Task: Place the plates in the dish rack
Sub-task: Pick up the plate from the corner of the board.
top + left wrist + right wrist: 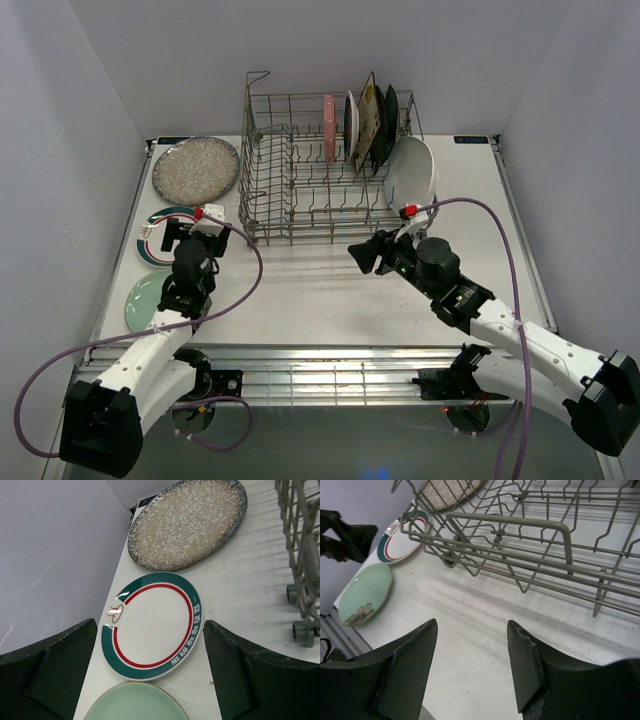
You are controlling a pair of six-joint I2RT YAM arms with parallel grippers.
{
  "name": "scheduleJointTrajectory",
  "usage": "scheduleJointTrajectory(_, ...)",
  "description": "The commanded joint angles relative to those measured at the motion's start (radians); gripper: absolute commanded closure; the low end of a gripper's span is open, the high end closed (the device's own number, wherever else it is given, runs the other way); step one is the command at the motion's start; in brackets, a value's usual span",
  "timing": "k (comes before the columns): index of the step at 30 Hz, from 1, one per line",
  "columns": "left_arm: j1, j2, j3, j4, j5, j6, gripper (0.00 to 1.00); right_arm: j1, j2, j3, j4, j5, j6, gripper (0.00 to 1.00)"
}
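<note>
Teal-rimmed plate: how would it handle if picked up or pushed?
The teal-rimmed plate looks glazed and rigid, so probably slippery and breakable. It lies flat on the table, so a push would likely slide it, not tip it. Its low rim may resist gripping.

- Robot test cell, lab-type setting.
- White table [320, 290] boxed in by plain pale wall panels [60, 150] at 9, 12 and 3 o'clock.
- 2 machines work it: left arm [150, 350] and right arm [500, 320], bases at a metal rail [330, 372] at 6 o'clock.
- Purple cables [258, 268] loop loose over the tabletop.
- Kitchenware reads as props: wire dish rack [290, 180] at 12 o'clock, loose plates [196, 167] at 9 to 10 o'clock, flat on the bare top.
</note>
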Motion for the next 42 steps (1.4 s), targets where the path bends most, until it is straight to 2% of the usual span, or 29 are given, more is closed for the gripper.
scheduleJointTrajectory(1,0.021,0.051,-0.005,0.092,-0.062,0.044,0.02,0.023,-0.062,-0.017,0.043,-0.046,0.018,0.36)
scheduleJointTrajectory(10,0.112,0.247,-0.028,0.305,-0.053,0.165,0.02,0.035,-0.183,-0.065,-0.057,-0.061,0.012,0.35)
scheduleJointTrajectory(17,0.144,0.43,0.041,0.31,-0.048,0.14,0.02,0.037,-0.333,-0.142,-0.105,-0.035,0.027,0.33)
scheduleJointTrajectory(25,0.153,0.422,0.006,0.322,0.036,0.18,0.02,0.038,-0.421,-0.16,-0.172,-0.003,0.029,0.31)
scheduleJointTrajectory(42,0.153,0.553,-0.022,0.319,0.06,0.209,0.02,0.037,-0.4,-0.171,-0.157,-0.012,0.034,0.27)
